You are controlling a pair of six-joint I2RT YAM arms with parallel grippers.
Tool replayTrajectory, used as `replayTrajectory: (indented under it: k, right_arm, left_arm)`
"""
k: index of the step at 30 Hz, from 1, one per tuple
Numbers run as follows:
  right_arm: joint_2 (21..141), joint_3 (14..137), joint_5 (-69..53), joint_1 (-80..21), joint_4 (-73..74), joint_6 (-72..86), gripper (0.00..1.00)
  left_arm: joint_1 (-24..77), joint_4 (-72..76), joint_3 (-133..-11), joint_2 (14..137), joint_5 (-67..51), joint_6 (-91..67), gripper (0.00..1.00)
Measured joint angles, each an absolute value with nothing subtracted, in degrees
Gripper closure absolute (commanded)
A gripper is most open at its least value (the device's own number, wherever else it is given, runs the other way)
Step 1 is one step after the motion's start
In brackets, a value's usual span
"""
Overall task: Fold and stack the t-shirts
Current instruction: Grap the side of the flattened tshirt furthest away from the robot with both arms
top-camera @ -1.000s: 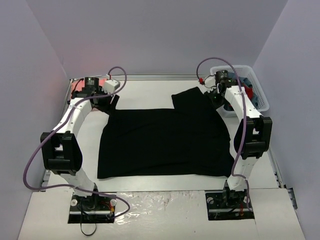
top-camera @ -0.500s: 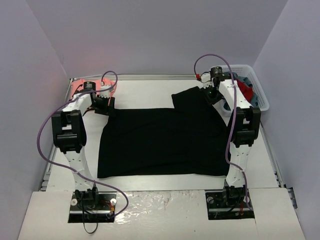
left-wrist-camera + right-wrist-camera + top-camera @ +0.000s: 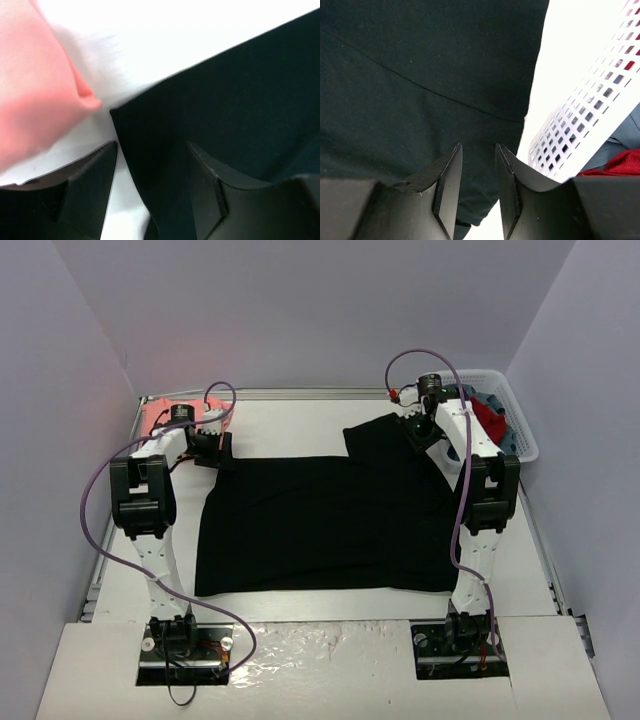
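White desk (image 3: 300, 420) between pale violet walls carries your work. Spread flat across its middle lies the black t-shirt (image 3: 330, 525), with one sleeve reaching toward the far right corner. Near that sleeve stands the basket (image 3: 520, 440), with red and blue clothes in it. The pink t-shirt (image 3: 155, 415) sits at the far left, just beside the black one's corner. Your left hand (image 3: 152, 150) hovers released, jaws astride that black corner. Your right hand (image 3: 477, 150) is over the far right sleeve, jaws narrowly parted, grasping nothing. You appear to be at the pickup for the first fold. Next, lower both hands, clench on cloth alone, and lift evenly.
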State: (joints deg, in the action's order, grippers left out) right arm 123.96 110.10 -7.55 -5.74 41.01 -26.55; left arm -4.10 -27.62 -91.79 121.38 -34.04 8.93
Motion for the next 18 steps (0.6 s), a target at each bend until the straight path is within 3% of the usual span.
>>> replayTrajectory:
  k: [6, 9, 10, 12, 13, 18]
  right_arm:
    - [124.0, 109.9, -7.5, -5.8, 41.0, -26.4, 0.71]
    - [124.0, 109.7, -7.5, -5.9, 41.0, -26.3, 0.72]
    - [124.0, 109.7, -7.5, -6.0, 41.0, -26.3, 0.72]
    - [124.0, 109.7, -7.5, -6.1, 41.0, -26.2, 0.72]
    - [124.0, 109.7, -7.5, -6.1, 41.0, -26.1, 0.72]
    - [124.0, 110.0, -7.5, -6.2, 41.1, -25.9, 0.72]
  left_arm:
    - [-4.1, -26.0, -93.6, 123.5, -34.7, 8.5, 0.46]
    - [-4.1, -25.7, -94.6, 124.3, -34.7, 8.3, 0.62]
    - [-4.1, -25.5, -94.8, 124.6, -34.8, 8.2, 0.73]
    - [-4.1, -25.4, -94.9, 125.0, -35.1, 8.2, 0.83]
    - [-4.1, -25.4, -94.9, 125.1, -35.4, 8.1, 0.96]
    - [-4.1, -25.8, -94.9, 125.1, -35.8, 8.4, 0.98]
